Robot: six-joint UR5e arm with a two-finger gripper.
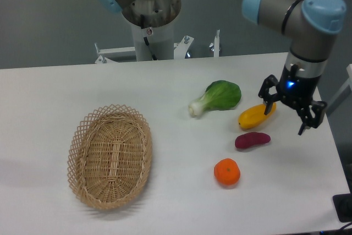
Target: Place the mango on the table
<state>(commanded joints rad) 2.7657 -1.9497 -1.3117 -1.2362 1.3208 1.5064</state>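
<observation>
One mango (256,116) lies on the table (165,89) (pincer (289,111) spread wide, holding nothing).

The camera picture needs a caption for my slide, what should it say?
Mango lying on the white table beside the open gripper, near bok choy, sweet potato, tangerine and basket.

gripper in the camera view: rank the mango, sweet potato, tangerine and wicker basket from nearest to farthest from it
From the gripper, open above the table's right edge:
1. mango, just to its left in the image, lying on the table
2. sweet potato, below the mango in the image
3. tangerine, lower and further left
4. wicker basket, far across on the left side
</observation>
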